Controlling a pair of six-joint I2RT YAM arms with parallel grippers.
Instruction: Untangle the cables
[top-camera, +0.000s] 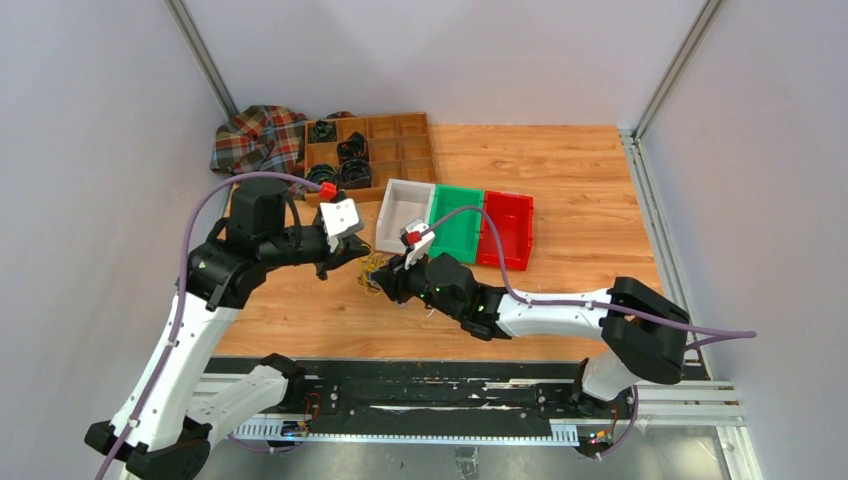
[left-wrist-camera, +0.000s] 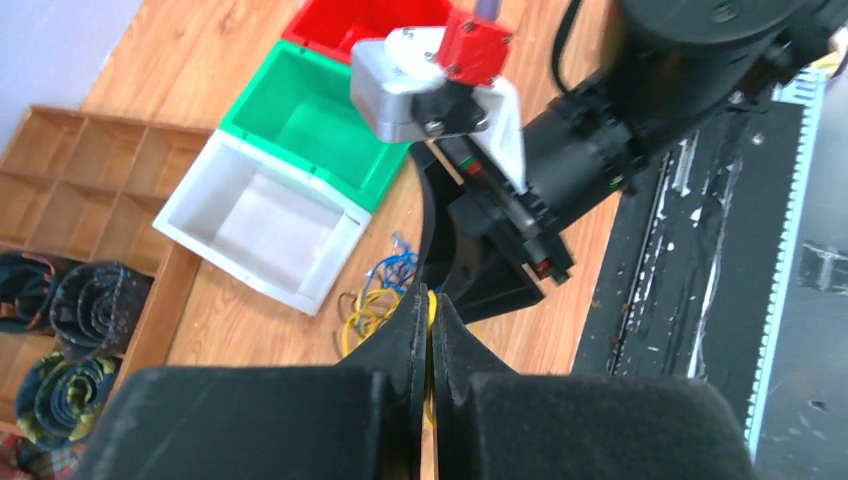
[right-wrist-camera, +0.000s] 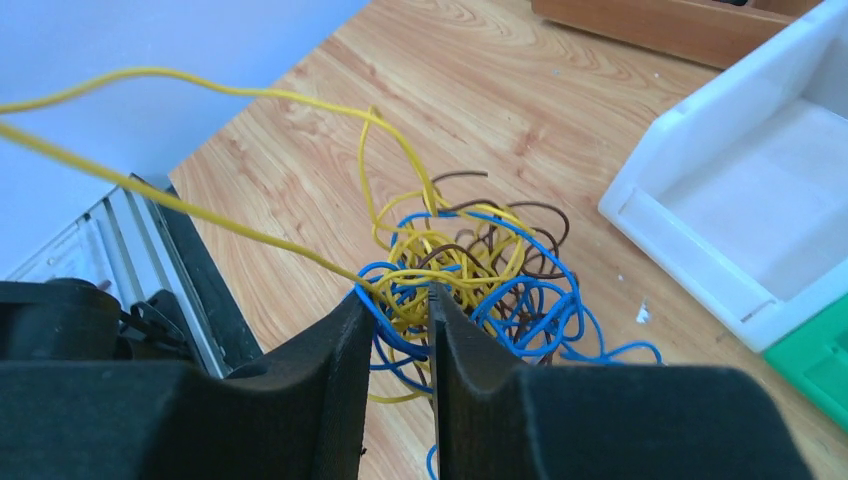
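Note:
The cables (top-camera: 371, 270) are a knot of thin yellow, blue and brown wires held up above the wooden table, just in front of the white bin. My left gripper (left-wrist-camera: 431, 300) is shut on a yellow cable (left-wrist-camera: 432, 308) at the tangle's left side (top-camera: 345, 262). Two yellow strands (right-wrist-camera: 150, 190) stretch up and to the left out of the knot (right-wrist-camera: 480, 270). My right gripper (right-wrist-camera: 401, 297) stands open over the near side of the knot, with blue and yellow loops lying in the gap between its fingers. From above, my right gripper (top-camera: 385, 281) sits right beside the left one.
White bin (top-camera: 405, 215), green bin (top-camera: 455, 225) and red bin (top-camera: 506, 230) stand in a row just behind the tangle. A wooden compartment tray (top-camera: 400, 150) with black coiled bundles and a plaid cloth (top-camera: 255, 135) lie at the back left. A black rail (top-camera: 430, 385) runs along the near edge.

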